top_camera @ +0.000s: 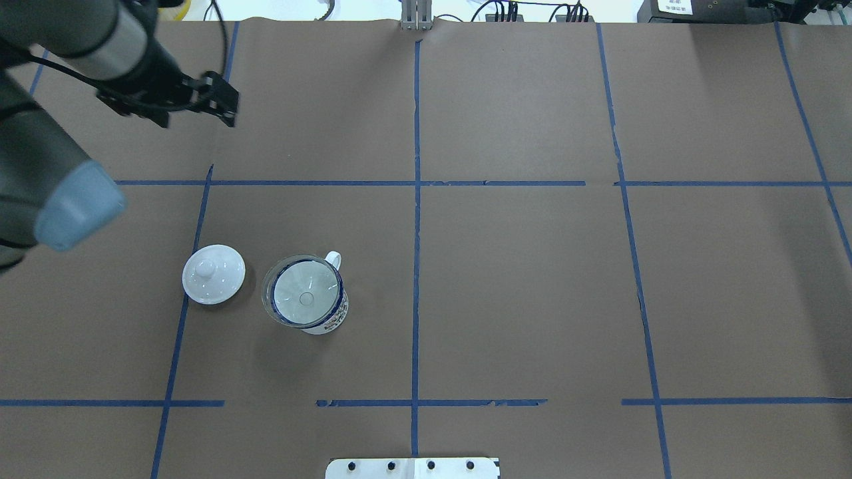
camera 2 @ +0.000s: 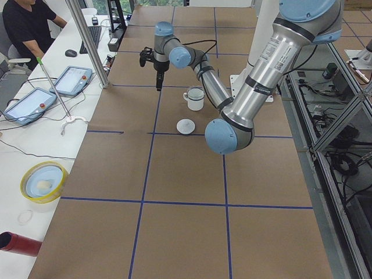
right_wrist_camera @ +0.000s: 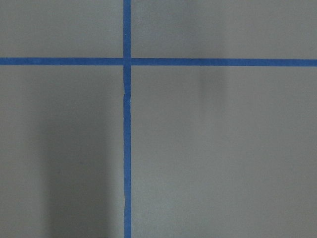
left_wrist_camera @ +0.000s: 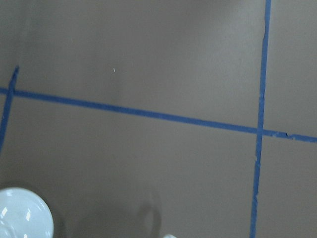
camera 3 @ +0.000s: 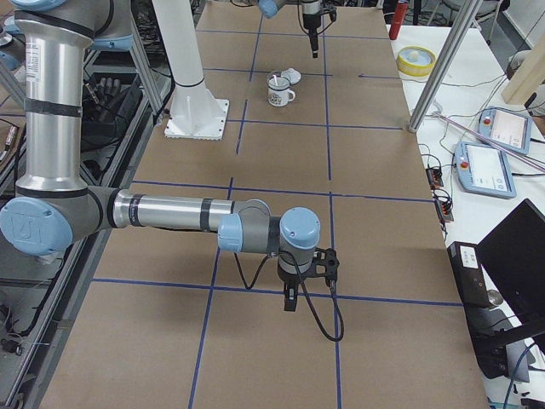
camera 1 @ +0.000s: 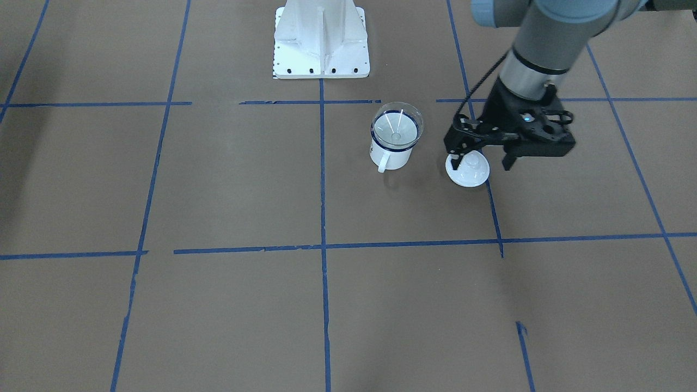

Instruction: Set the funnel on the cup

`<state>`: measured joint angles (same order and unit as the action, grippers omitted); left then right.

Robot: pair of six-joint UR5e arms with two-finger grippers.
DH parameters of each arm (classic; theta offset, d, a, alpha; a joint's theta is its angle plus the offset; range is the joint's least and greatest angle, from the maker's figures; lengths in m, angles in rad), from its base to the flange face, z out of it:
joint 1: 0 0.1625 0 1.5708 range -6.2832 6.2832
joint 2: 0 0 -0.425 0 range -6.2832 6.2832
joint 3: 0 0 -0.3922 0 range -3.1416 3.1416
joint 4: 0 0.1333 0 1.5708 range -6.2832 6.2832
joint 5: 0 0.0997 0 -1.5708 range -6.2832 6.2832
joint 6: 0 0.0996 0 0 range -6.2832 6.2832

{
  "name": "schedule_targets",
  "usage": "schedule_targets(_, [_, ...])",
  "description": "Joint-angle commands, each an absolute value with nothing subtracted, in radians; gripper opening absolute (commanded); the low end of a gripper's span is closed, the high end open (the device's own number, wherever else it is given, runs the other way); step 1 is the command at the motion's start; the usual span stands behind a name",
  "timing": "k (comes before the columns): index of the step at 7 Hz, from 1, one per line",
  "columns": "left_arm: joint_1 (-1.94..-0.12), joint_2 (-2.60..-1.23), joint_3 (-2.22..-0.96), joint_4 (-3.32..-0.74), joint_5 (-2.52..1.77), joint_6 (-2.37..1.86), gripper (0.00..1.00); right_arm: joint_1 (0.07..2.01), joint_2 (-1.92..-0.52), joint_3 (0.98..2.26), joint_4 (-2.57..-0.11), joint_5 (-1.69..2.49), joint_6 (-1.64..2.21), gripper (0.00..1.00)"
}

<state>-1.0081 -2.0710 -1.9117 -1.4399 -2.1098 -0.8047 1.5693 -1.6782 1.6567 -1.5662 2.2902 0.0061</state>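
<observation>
The clear funnel sits upright in the mouth of the white cup with the dark blue rim, handle toward the operators' side. From overhead the funnel fills the rim of the cup. My left gripper is open and empty, raised above the table beside the cup; from overhead the left gripper is well beyond the cup. My right gripper shows only in the exterior right view, far from the cup, and it is open.
A white round knobbed lid lies flat beside the cup and shows below the left gripper in the front view. The robot's white base plate stands behind the cup. Blue tape lines grid the brown table.
</observation>
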Motion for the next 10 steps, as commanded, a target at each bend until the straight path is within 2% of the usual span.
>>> schedule_targets(1, [-1.213, -1.952, -1.852, -1.436, -2.176, -0.45, 1.0, 1.569, -1.678, 1.657, -1.566, 2.29, 0.006, 1.0])
schedule_targets(4, [-1.435, -1.85, -1.662, -1.445, -2.251, -0.024, 1.0, 1.569, -1.678, 1.657, -1.566, 2.29, 0.006, 1.0])
schedule_targets(10, [-1.571, -1.623, -1.638, -1.468, -2.275, 0.132, 1.0, 1.569, -1.678, 1.655, -1.566, 2.29, 0.006, 1.0])
